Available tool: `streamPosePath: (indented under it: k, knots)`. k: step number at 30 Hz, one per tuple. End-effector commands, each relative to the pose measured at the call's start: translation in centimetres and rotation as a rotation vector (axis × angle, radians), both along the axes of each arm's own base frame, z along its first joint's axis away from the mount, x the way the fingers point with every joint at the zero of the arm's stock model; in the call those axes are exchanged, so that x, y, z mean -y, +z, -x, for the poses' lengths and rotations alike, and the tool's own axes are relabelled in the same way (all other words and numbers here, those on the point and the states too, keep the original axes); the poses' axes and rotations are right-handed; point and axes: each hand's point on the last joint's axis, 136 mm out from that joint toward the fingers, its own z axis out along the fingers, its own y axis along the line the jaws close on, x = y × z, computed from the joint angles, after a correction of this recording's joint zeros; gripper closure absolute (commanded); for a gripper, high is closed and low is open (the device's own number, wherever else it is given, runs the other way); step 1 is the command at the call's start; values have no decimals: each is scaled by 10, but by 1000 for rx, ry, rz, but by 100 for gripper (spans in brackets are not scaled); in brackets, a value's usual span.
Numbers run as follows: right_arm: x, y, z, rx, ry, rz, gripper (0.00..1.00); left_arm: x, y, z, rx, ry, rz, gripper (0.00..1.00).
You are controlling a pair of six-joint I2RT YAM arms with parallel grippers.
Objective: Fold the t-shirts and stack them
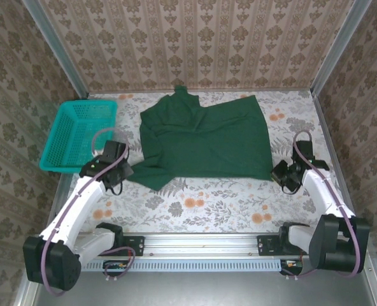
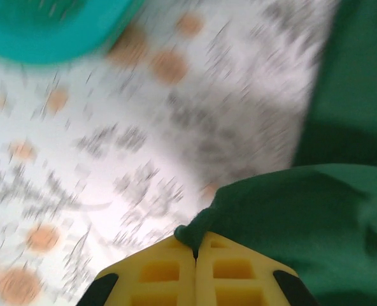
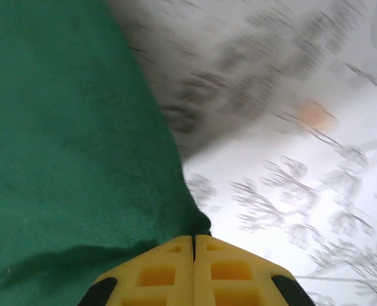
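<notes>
The teal basket (image 1: 77, 136) sat far left, its mesh floor bare. The green t-shirt (image 1: 207, 137) lay spread across the table (image 1: 195, 204), longer left to right, collar unclear. The left gripper (image 2: 195, 245) and right gripper (image 3: 193, 241) each clamped a near corner.

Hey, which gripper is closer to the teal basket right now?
Left. The left gripper pinches the green t-shirt beside the teal basket; the right gripper pinches the t-shirt's opposite corner, across the table from it.

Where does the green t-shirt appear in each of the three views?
Top external: the t-shirt lies in the middle, right of the teal basket.
Left wrist: lower right, corner pinched in the left gripper.
Right wrist: left half, edge pinched in the right gripper.
Shared landmark: the floral tablecloth.
</notes>
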Motion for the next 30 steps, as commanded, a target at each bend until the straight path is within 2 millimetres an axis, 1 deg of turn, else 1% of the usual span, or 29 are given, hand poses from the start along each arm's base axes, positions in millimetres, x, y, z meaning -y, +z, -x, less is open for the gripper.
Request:
streamPosePath:
  k: [1, 2, 3, 5, 6, 7, 8, 9, 10, 11, 12, 13, 14, 15, 16, 17, 18, 19, 20, 21, 22, 23, 24, 25, 26, 27, 28, 30]
  knots:
    - [14, -15, 18, -70, -112, 25, 100, -6, -13, 15, -71, 63, 11, 100]
    - [18, -15, 11, -59, -131, 25, 100, -3, -13, 5, -69, 52, 20, 100]
    - [22, -12, -2, -42, -149, 24, 100, 2, -12, -11, -63, 35, 36, 100]
    - [29, 1, -33, -1, -171, 14, 100, 15, -2, -52, -59, -9, 73, 100]
    - [32, 13, -57, 28, -168, 7, 100, 23, 6, -78, -60, -48, 84, 100]
    - [37, 27, -82, 53, -166, 3, 100, 33, 24, -112, -46, -104, 86, 100]
    - [42, 45, -105, 84, -166, 5, 100, 39, 43, -138, -31, -139, 77, 100]
    - [47, 68, -131, 129, -160, 6, 100, 43, 63, -167, -14, -168, 50, 100]
    - [52, 96, -156, 187, -151, 15, 100, 47, 101, -200, 70, -192, 37, 100]
    - [57, 125, -175, 247, -144, 29, 100, 50, 137, -223, 159, -212, 35, 100]
    - [63, 159, -193, 316, -135, 50, 100, 53, 176, -245, 252, -226, 33, 100]
    - [66, 193, -207, 388, -120, 71, 100, 56, 217, -260, 349, -239, 28, 100]
    - [67, 217, -214, 435, -102, 85, 100, 58, 250, -267, 426, -259, 25, 100]
    - [68, 247, -218, 495, -83, 107, 100, 62, 291, -269, 526, -282, 20, 100]
    - [67, 274, -218, 549, -60, 132, 100, 66, 323, -265, 608, -308, 14, 100]
    - [66, 297, -214, 601, -44, 156, 100, 70, 344, -259, 666, -333, 8, 100]
    - [65, 312, -206, 638, -32, 184, 100, 74, 359, -249, 704, -352, -4, 100]
    - [62, 316, -196, 651, -26, 201, 100, 77, 361, -241, 710, -366, -15, 100]
    - [59, 314, -187, 652, -22, 204, 100, 82, 359, -231, 715, -385, -11, 100]
    - [52, 303, -177, 644, 2, 199, 100, 87, 348, -219, 715, -410, -8, 100]
    - [42, 288, -165, 623, 35, 202, 100, 89, 333, -204, 714, -425, -21, 100]
    - [33, 278, -149, 616, 58, 215, 100, 90, 292, -192, 654, -427, -37, 100]
    - [21, 256, -134, 594, 92, 212, 100, 83, 265, -169, 626, -407, -26, 100]
    - [10, 231, -118, 568, 125, 201, 100, 77, 232, -144, 577, -394, -4, 100]
    - [3, 207, -103, 531, 138, 189, 100, 71, 201, -121, 516, -384, -1, 100]
    - [1, 174, -83, 465, 136, 171, 100, 59, 159, -92, 418, -351, -8, 100]
    - [2, 144, -62, 393, 121, 171, 100, 50, 121, -62, 319, -330, 0, 100]
    - [3, 97, -26, 277, 104, 170, 100, 34, 69, -11, 182, -278, 14, 100]
